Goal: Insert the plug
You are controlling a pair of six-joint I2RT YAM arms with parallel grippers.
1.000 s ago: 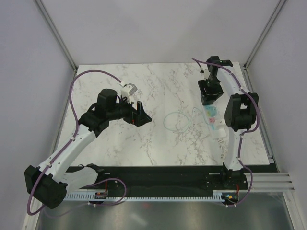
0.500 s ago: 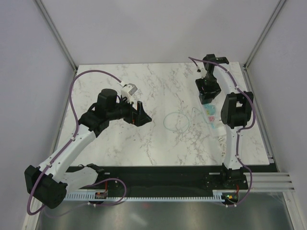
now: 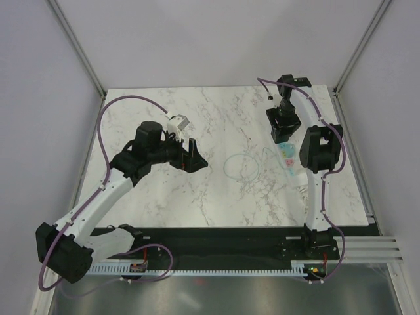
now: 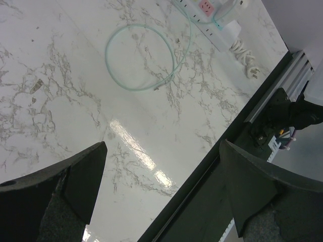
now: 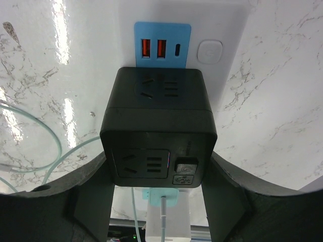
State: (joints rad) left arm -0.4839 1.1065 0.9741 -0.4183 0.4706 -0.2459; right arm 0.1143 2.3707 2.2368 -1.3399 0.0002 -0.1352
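The plug, a matte black cube with socket faces, sits between the fingers of my right gripper, which is shut on its sides. It is directly over the long white power strip, just below the strip's blue USB panel and round button. I cannot tell whether it touches the strip. In the top view my right gripper hangs over the far end of the strip. My left gripper is open and empty over the middle-left of the table; its wrist view shows it above bare marble.
A thin pale-green cable coil lies left of the strip and runs to a white charger plugged in nearer along it. The strip's white cord and plug lie toward the table's front edge. Walls enclose the table.
My right gripper with the plug has shifted slightly left and farther back along the strip. The left arm has barely moved.
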